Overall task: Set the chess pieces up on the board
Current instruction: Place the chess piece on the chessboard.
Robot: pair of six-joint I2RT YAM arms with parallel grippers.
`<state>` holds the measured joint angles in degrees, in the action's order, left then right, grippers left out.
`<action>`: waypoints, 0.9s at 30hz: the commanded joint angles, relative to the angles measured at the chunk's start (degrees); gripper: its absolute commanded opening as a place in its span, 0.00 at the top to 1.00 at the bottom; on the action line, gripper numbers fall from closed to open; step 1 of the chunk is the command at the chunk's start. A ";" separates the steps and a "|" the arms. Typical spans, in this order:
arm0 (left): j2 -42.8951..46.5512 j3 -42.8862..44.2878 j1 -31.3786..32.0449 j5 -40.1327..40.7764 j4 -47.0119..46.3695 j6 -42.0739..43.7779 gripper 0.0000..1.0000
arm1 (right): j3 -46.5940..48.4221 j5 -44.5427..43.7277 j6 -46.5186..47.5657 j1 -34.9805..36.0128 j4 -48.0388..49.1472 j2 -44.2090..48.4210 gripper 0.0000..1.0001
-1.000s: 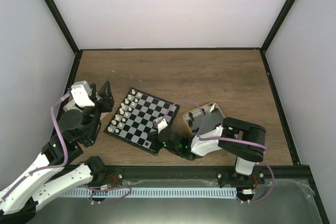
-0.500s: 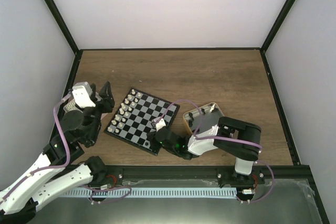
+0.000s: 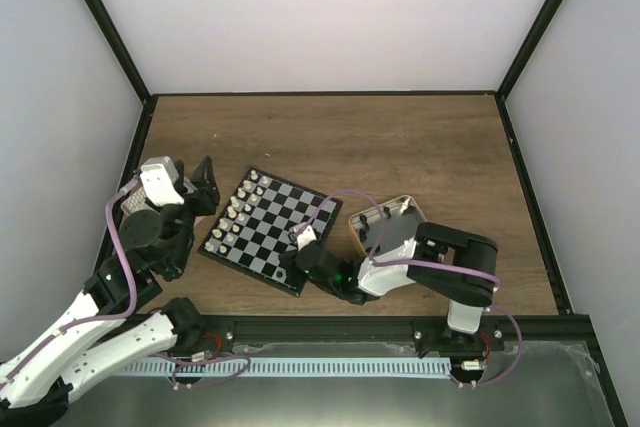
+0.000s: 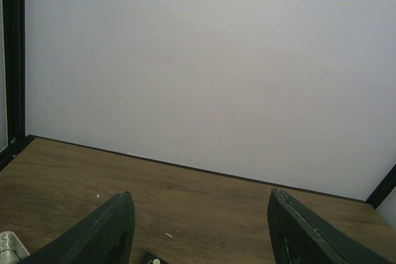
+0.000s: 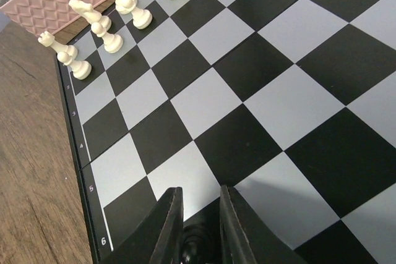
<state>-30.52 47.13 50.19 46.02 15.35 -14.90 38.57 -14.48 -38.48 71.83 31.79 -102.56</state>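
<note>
At the board's [image 5: 247,91] near corner, by the printed rank numbers, the right gripper [image 5: 199,199] sets its fingers close on either side of a black piece [image 5: 190,246]; whether they press it or merely flank it I cannot tell. To seat it well, the piece should stand upright and centred in its square before the fingers part evenly and lift straight up. Left of the board the left gripper [image 4: 201,224] hangs spread and empty, and white pieces [image 5: 111,26] line the board's left side.

Top cam high at near edge, looking down over whole table [image 3: 400,137], left wrist cam high, facing back wall [image 4: 204,60], right wrist cam v. close over board [image 5: 247,91], board shared w/ top view
</note>
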 commanded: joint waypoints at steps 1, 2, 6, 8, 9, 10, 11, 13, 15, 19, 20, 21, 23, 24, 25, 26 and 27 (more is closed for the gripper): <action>-0.32 -0.33 -0.16 0.16 -1.03 0.39 0.39 | -0.16 -0.84 -0.27 0.44 0.72 2.04 0.80; -0.39 -0.31 -0.10 0.18 -0.96 0.39 0.39 | -0.16 -0.73 -0.35 0.49 0.50 2.40 0.80; -0.59 -0.36 -0.11 0.16 -0.86 0.45 0.39 | 0.53 -0.23 -1.56 0.50 -2.47 4.22 0.78; -0.59 -0.35 -0.11 0.22 -0.85 0.49 0.39 | 1.18 0.36 -2.51 0.50 -4.98 5.33 0.76; -0.59 -0.33 -0.11 0.29 -0.90 0.44 0.39 | 1.55 0.63 -2.81 0.49 -6.41 5.88 0.75; -0.59 -0.36 -0.13 0.30 -0.86 0.40 0.39 | 2.14 0.76 -3.43 0.44 -8.85 6.69 0.75; -0.51 -0.37 -0.10 0.30 -0.85 0.42 0.39 | 2.93 0.57 -4.04 0.48 -11.38 7.23 0.74; -0.51 -0.30 -0.10 0.39 -0.85 0.39 0.39 | 4.68 0.07 -5.28 0.45 -16.92 8.26 0.74; -0.46 -0.39 -0.10 0.36 -0.77 0.34 0.39 | 6.52 -0.37 -6.61 0.39 -22.51 9.69 0.73; -0.42 -0.42 -0.16 0.03 -0.59 0.14 0.39 | 8.45 -1.42 -8.39 -0.48 -31.29 15.17 0.71; -0.41 -0.45 -0.13 -0.09 -0.51 0.01 0.39 | 9.20 -1.50 -8.67 -1.03 -33.66 16.66 0.70; -0.41 -0.45 -0.10 -0.44 -0.39 -0.16 0.39 | 10.12 -1.51 -8.96 -1.72 -36.24 18.36 0.69; -0.41 -0.17 -0.10 -1.53 -0.06 -0.58 0.39 | 11.95 -2.20 -9.21 -3.39 -41.78 21.78 0.68; -0.41 -0.12 -0.16 -2.15 0.24 -0.89 0.39 | 12.84 -2.28 -9.00 -4.36 -44.17 24.01 0.67; -0.41 -0.06 -0.13 -2.82 0.43 -1.20 0.38 | 13.84 -2.46 -9.09 -5.50 -46.62 25.64 0.66; -0.41 -0.11 -0.10 -3.42 0.65 -1.60 0.35 | 14.81 -2.82 -9.40 -6.67 -49.50 27.10 0.64; -0.41 -0.16 -0.10 -3.92 0.79 -1.97 0.34 | 15.65 -2.85 -9.27 -8.02 -51.90 28.49 0.61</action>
<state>-31.16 47.11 50.19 44.58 15.59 -15.42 49.30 -14.68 -46.54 67.68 -6.68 -79.64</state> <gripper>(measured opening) 0.642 0.354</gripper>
